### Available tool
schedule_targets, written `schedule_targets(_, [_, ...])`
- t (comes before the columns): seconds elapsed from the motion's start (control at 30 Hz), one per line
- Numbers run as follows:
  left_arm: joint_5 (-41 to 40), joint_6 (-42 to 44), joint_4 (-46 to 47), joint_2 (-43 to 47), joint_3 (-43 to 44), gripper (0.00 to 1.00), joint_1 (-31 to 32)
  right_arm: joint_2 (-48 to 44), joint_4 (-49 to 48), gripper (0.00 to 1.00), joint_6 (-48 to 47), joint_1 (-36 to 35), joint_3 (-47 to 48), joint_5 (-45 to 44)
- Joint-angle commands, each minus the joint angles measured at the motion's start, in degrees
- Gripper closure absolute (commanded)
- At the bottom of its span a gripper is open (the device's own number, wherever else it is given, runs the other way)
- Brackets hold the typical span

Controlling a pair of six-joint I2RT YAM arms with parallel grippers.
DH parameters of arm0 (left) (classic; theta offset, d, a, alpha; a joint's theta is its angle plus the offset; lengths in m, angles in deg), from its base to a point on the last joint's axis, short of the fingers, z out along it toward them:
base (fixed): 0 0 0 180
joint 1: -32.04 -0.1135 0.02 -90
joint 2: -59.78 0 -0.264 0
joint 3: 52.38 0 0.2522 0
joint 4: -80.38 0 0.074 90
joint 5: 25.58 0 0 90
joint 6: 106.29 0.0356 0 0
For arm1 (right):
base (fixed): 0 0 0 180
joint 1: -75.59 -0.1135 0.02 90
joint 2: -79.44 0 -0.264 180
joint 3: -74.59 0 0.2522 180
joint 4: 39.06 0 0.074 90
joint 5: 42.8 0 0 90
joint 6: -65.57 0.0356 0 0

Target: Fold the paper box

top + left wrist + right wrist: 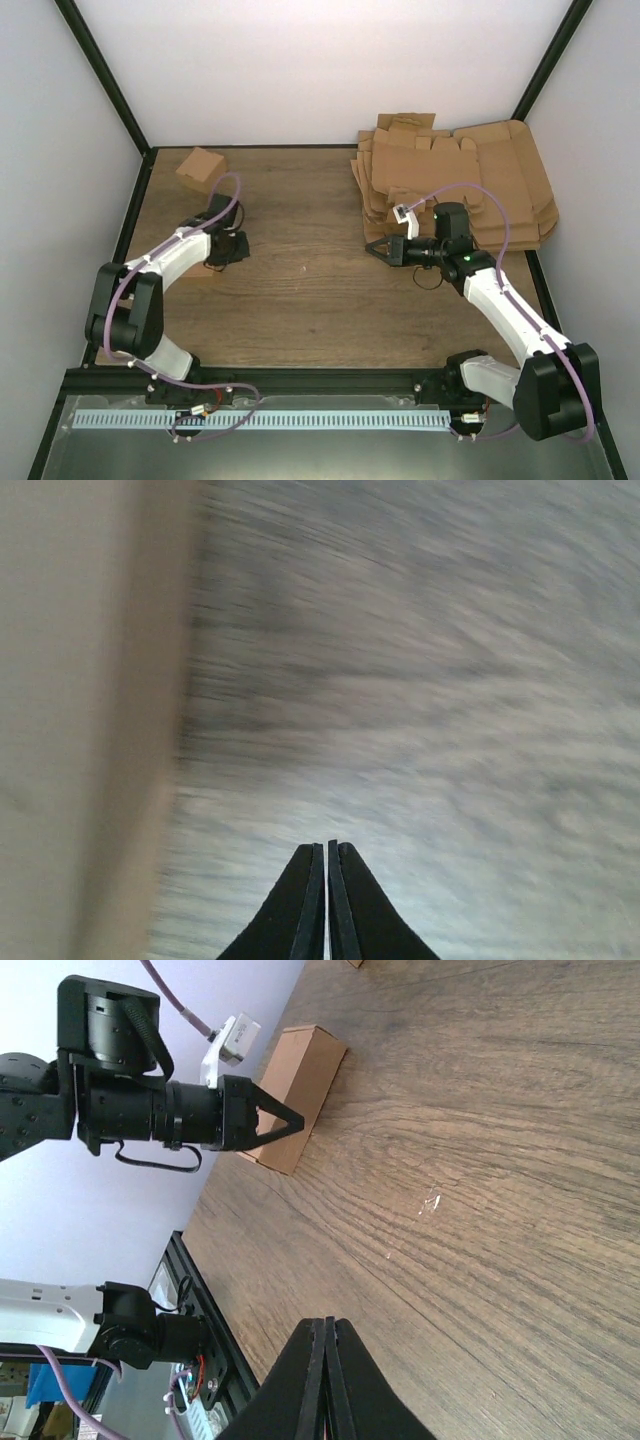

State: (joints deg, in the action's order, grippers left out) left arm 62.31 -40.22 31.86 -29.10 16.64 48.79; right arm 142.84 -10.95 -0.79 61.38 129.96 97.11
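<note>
Currently left gripper (327, 846), closed empty, sits beside the paper box (300, 1085) near the left edge of the table (300, 300); right gripper (328, 1322) closed empty.

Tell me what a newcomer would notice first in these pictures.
The untidy stack of flat brown cardboard blanks at the far right of the wooden table stands out most. The left gripper and right gripper are both shut and empty, the left pointing down and the right toward the middle of the table. A small closed brown cardboard box lies close beside the left gripper, and another small folded brown box sits at the far left.
</note>
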Motion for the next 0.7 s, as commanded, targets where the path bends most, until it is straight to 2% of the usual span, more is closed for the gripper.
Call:
schedule_targets(0.0, [-1.04, -5.66, 5.19, -0.67, -1.15, 0.96, -7.64, 0.53, -0.06, 0.98, 0.36, -0.13, 1.47, 1.39])
schedule_targets(0.2, [-5.0, -7.35, 10.37, -5.2, -0.45, 0.95, -18.33, 0.67, -0.1, 0.98, 0.64, -0.19, 1.39, 1.53])
schedule_targets(0.4, [-10.9, -5.24, 11.49, -10.88, 4.17, 0.9, -22.3, 0.22, 1.48, 0.98, 0.06, -0.14, 2.32, 0.56])
schedule_targets(0.67, [-11.19, -4.22, 11.84, -11.94, 5.03, 0.83, -26.2, -0.23, 3.03, 0.98, -0.12, -0.18, 2.93, -1.68])
